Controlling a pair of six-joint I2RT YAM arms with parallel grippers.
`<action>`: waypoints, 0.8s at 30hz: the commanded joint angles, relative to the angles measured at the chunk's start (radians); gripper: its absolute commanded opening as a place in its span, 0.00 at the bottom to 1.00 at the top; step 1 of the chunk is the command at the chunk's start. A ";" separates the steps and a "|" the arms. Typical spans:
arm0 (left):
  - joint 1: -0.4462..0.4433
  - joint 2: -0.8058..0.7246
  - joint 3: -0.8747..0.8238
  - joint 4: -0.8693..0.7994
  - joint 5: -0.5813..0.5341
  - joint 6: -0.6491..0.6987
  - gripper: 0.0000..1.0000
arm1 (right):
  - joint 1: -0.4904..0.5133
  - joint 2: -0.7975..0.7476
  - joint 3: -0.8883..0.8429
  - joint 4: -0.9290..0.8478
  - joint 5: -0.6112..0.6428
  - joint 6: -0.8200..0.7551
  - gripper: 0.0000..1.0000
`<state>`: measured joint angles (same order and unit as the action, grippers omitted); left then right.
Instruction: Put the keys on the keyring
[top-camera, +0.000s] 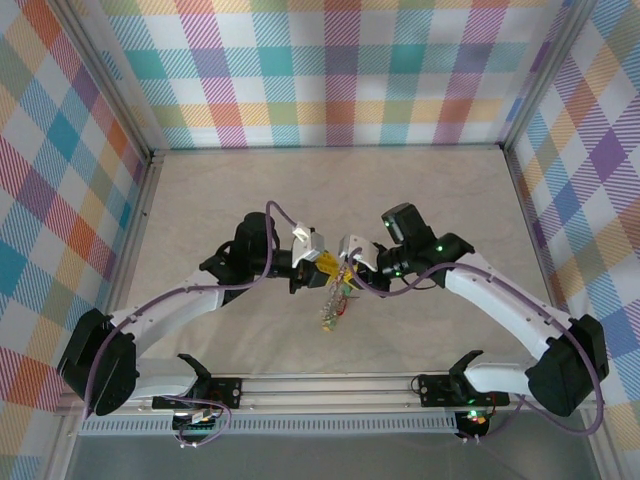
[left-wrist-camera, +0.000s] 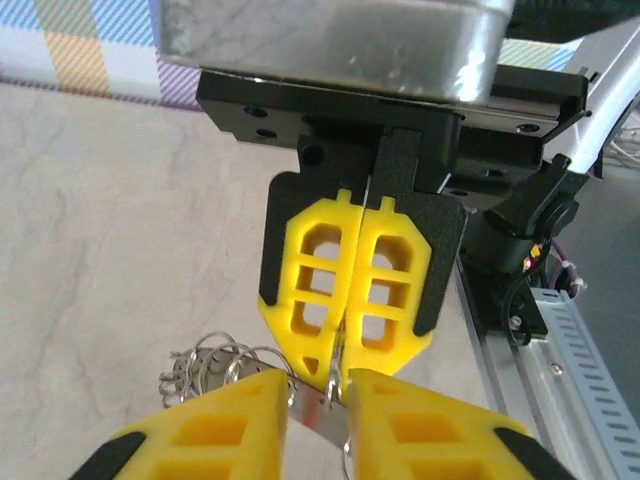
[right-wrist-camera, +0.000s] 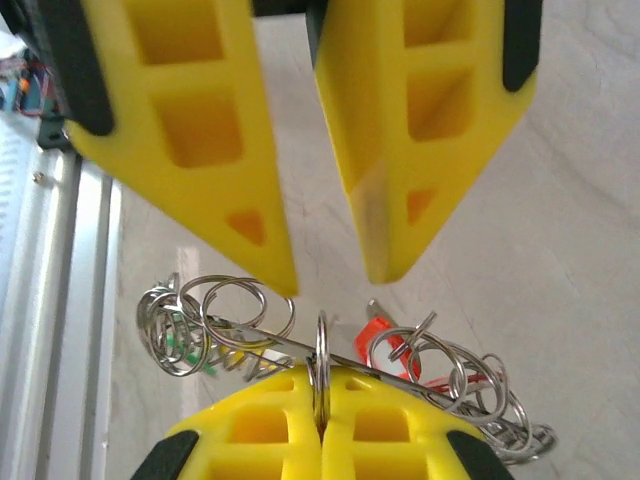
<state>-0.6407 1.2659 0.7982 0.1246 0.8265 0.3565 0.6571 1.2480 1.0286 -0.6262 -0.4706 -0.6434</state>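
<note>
The left tool is slightly parted, while the nearly shut right tool is pinching the grey wire keyring steady.

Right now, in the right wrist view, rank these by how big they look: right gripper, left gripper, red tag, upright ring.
1. Left gripper, as it is nearest the camera.
2. Right gripper, cut off by the bottom edge.
3. Upright ring and red tag: unranked; the ring is edge-on, the tag partly hidden.
</note>
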 joint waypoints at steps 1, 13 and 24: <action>0.000 0.003 0.040 -0.146 -0.005 0.099 0.26 | 0.048 0.036 0.084 -0.135 0.112 -0.119 0.00; -0.020 0.111 0.089 -0.161 0.071 0.098 0.29 | 0.085 0.087 0.144 -0.149 0.220 -0.134 0.00; -0.040 0.132 0.079 -0.069 0.071 0.075 0.30 | 0.101 0.076 0.109 -0.089 0.199 -0.117 0.00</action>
<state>-0.6636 1.3766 0.8555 0.0154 0.8745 0.4339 0.7494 1.3430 1.1347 -0.7677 -0.2424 -0.7532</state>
